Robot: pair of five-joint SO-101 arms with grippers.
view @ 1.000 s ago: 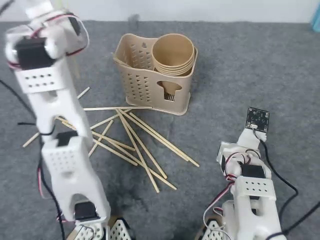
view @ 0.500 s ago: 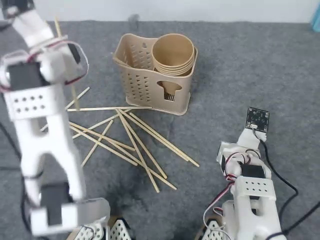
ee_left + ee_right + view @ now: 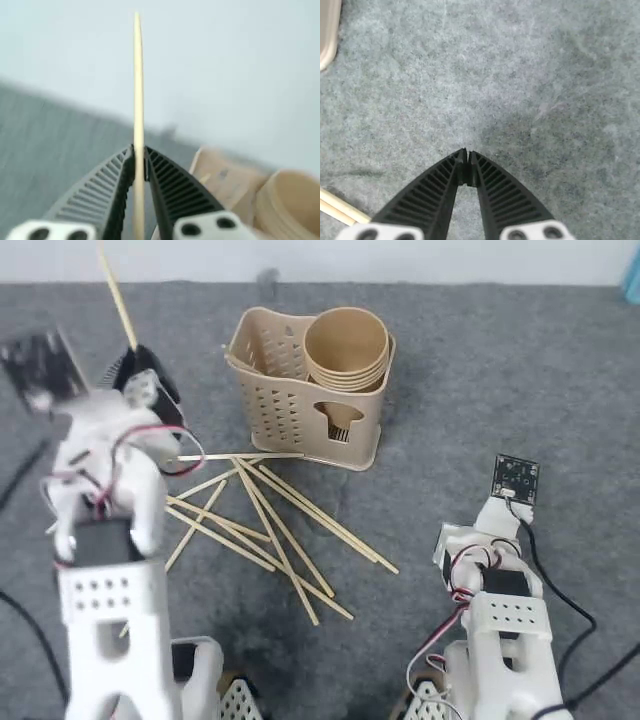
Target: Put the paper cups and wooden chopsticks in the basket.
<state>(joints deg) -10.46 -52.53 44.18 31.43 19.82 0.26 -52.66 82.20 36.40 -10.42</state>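
My left gripper (image 3: 133, 358) (image 3: 138, 152) is raised left of the beige basket (image 3: 268, 390) and is shut on one wooden chopstick (image 3: 115, 292) (image 3: 138, 80), which stands nearly upright out of the jaws. Stacked paper cups (image 3: 346, 345) sit in the basket's right half. Several more chopsticks (image 3: 270, 525) lie crossed on the grey mat in front of the basket. My right gripper (image 3: 468, 157) is shut with nothing in it, low over bare mat; its arm (image 3: 497, 570) rests at the lower right.
A grey felt mat (image 3: 500, 370) covers the table, with open room right of the basket. A pale wall runs along the mat's far edge. The basket's corner (image 3: 327, 35) shows in the right wrist view, with chopstick ends (image 3: 337, 210) near the jaws.
The left arm has swung back, carrying the held chopstick to the left of the basket. The right arm has not moved.
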